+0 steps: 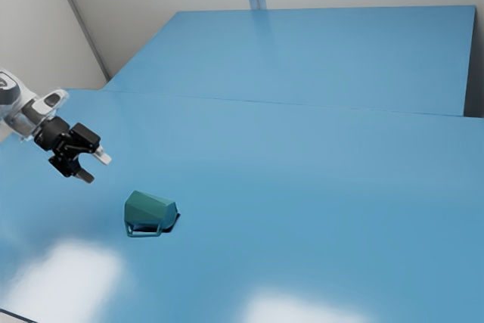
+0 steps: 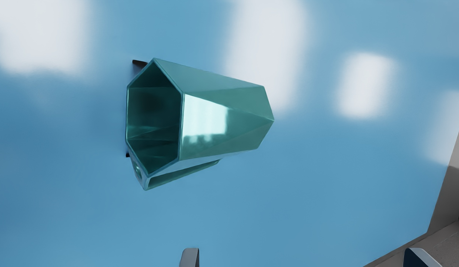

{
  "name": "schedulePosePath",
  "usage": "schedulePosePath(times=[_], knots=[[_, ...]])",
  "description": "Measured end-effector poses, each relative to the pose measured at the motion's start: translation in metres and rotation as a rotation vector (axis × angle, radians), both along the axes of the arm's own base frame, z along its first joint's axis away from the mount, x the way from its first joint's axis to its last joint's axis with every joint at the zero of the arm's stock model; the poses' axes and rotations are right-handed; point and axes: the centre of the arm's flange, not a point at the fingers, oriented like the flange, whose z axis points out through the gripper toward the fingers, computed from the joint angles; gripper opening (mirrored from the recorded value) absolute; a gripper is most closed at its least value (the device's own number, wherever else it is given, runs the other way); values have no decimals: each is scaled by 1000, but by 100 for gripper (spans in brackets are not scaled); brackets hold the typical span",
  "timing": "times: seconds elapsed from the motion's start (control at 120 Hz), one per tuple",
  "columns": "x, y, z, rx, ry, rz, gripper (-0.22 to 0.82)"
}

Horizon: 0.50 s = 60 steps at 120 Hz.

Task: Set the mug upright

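Note:
In the exterior view my gripper [image 1: 98, 167] hangs over the table at the left, its two fingers spread with nothing between them. A teal faceted mug [image 1: 150, 209] lies on its side on the table, below and to the exterior view's right of the gripper, not touching it. In the wrist view the same mug [image 2: 218, 122] shows its dark hollow opening, and its handle lies along one side, low by the table. My gripper [image 2: 300, 257] shows two well-separated fingertips, both apart from the mug.
The blue table [image 1: 325, 187] extends widely around the mug, with bright light patches on it. Behind it is another blue surface [image 1: 325, 51] against a pale wall. A table edge [image 2: 436, 200] shows beside one fingertip in the wrist view.

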Motion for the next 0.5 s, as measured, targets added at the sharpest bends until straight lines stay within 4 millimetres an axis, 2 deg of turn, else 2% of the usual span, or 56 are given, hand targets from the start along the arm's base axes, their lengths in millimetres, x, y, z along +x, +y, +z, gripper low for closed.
schedulePosePath(times=[0.183,0.333,0.5], knots=[[14,4,-44,-33,-14,5,60],[16,8,-65,-63,-41,5,60],[22,-2,-88,-104,-59,-25,60]])
